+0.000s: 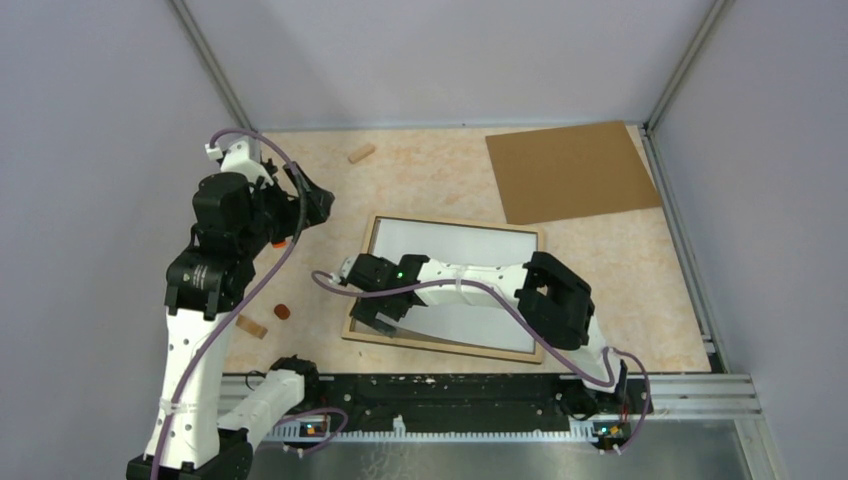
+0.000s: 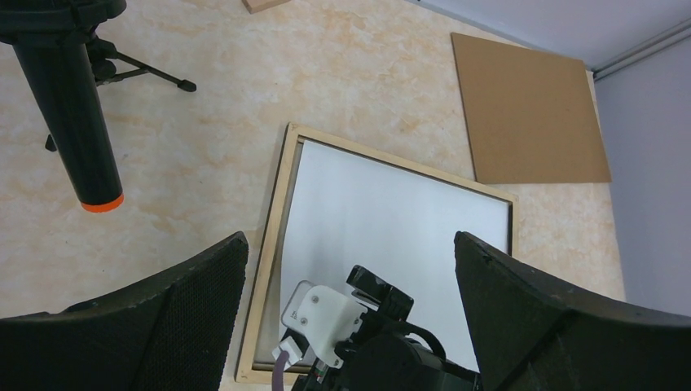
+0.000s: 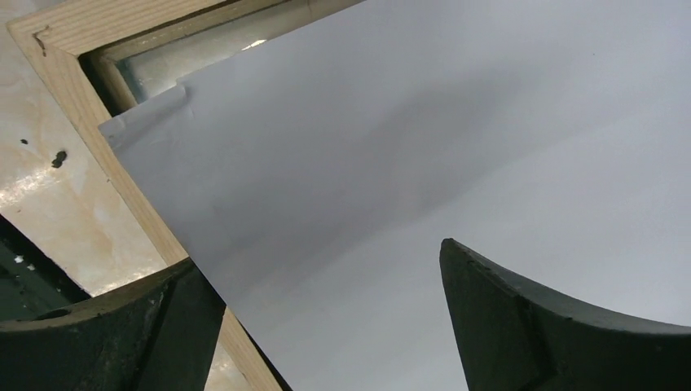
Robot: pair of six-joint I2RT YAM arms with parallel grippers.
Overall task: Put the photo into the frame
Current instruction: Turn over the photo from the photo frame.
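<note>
We start with the right gripper [image 1: 362, 295], which hovers low over the near-left corner of the frame [image 1: 450, 222]. Its jaws are spread wide and grip nothing. In the right wrist view the two dark fingers [image 3: 122, 334] stand well apart, with the sheet below and part of the frame's rail showing between them.

That sheet is the photo [image 1: 470, 250], lying inside the frame with its plain white back up, so we cannot see the printed side. From the right wrist we see that the photo [image 3: 407, 122] is not fully seated. Its corner sits just inside the corner of the frame [image 3: 73, 32], slightly creased, and one edge rides over the pale wooden rail instead of dropping within it. The frame lies flat on the marbled table [image 1: 430, 175], about mid-table and turned a little askew.

The left gripper [image 1: 305, 200] is raised over the far-left part of the table, well apart from the frame. It is also fully spread and empty. Its wrist camera looks down between the fingers [image 2: 163, 326] onto the photo [image 2: 391, 220] and the frame [image 2: 273, 244].

A brown backing board [image 1: 570, 170] lies flat at the far right, apart from the frame. A small wooden peg [image 1: 361, 153] rests near the far edge. A wooden block [image 1: 252, 327] and a small reddish piece [image 1: 283, 311] lie at the near left.
</note>
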